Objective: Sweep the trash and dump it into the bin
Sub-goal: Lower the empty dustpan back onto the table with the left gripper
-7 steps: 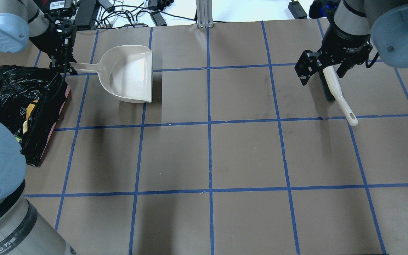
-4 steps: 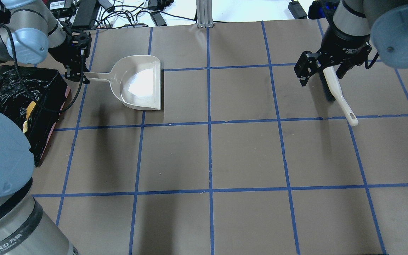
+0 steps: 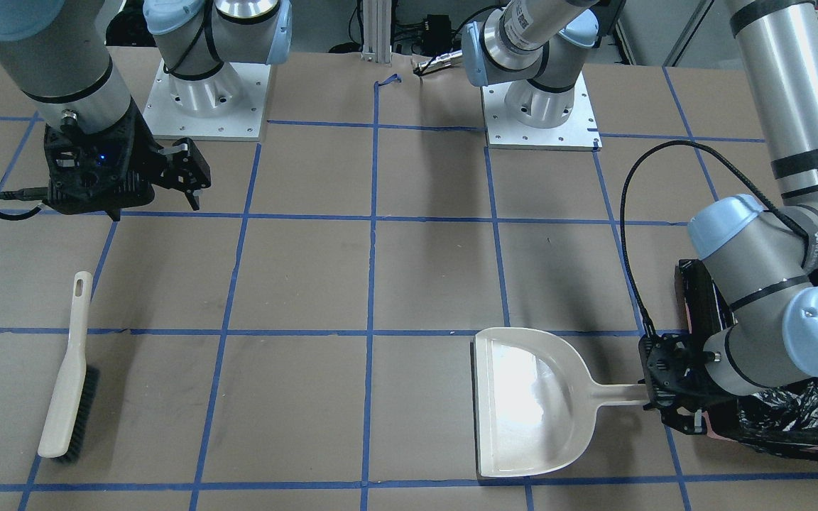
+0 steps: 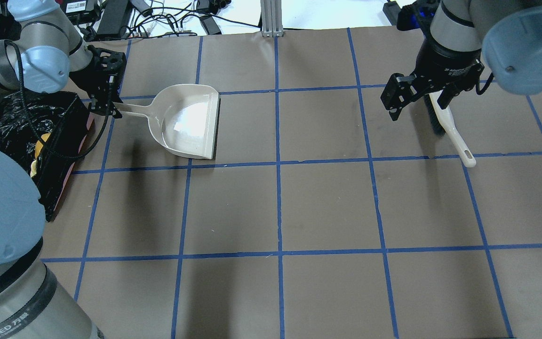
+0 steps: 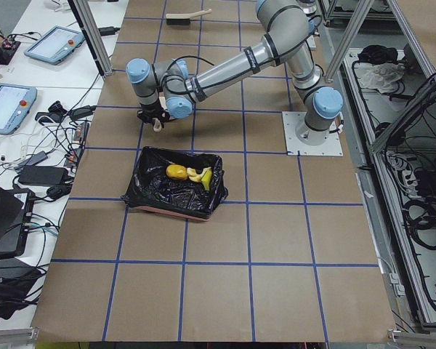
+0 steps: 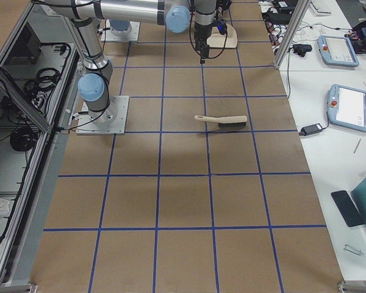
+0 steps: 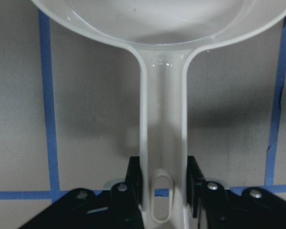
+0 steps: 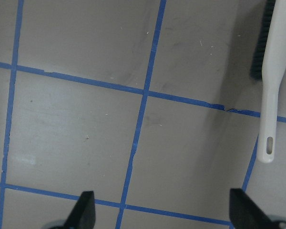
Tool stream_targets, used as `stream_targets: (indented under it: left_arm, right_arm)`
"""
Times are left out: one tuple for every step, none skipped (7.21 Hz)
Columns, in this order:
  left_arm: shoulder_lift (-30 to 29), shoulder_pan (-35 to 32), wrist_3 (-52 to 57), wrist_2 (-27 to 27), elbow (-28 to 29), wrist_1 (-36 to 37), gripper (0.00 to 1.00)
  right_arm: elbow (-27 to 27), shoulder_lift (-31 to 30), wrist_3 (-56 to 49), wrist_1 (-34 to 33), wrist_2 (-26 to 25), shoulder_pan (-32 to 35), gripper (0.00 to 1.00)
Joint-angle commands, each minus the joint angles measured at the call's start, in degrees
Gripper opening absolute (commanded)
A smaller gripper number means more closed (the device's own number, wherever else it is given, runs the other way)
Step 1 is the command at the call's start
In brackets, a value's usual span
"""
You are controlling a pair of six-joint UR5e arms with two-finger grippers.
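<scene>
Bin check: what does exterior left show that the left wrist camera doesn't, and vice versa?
Only exterior left: the bin with the trash lying inside it. Only left wrist: the left gripper shut on the dustpan handle, by its hang hole. Both: the left gripper over the blue-taped table.

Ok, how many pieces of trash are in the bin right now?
3, together in the black-lined bin: a yellow-orange lump, a pale wedge, a sponge piece. More may be hidden.
</scene>
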Motion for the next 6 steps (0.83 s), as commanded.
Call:
stream_targets:
  left_arm:
    - [0.6,0.0,-1.3,0.0,0.0,0.4,0.98]
    - [2.7,-0.2,-2.1,-0.1,0.7,0.4,1.00]
    - [5.6,-0.2,-2.4,-0.7,1.0,-0.2,1.00]
    - [9.3,-0.5,-4.7,-0.7,1.3,-2.8,1.00]
    - [13.0,-0.9,-5.5,-0.7,2.9,-9.8,0.98]
    - [16.6,-1.5,-11.5,-0.7,3.7,-14.5,0.97]
  right_arm:
    - [-0.2,0.1,0.4,0.4,0.2,0.1,1.00]
    - [-0.2,0.0,0.4,0.5,0.4,0.1,1.00]
    - [-0.2,0.0,0.3,0.6,0.3,0.0,1.00]
    - [-0.2,-0.1,0.3,0.2,0.4,0.1,1.00]
    - [-0.2,-0.1,0.3,0.3,0.3,0.0,1.00]
    - [-0.1,-0.1,0.3,0.5,0.3,0.0,1.00]
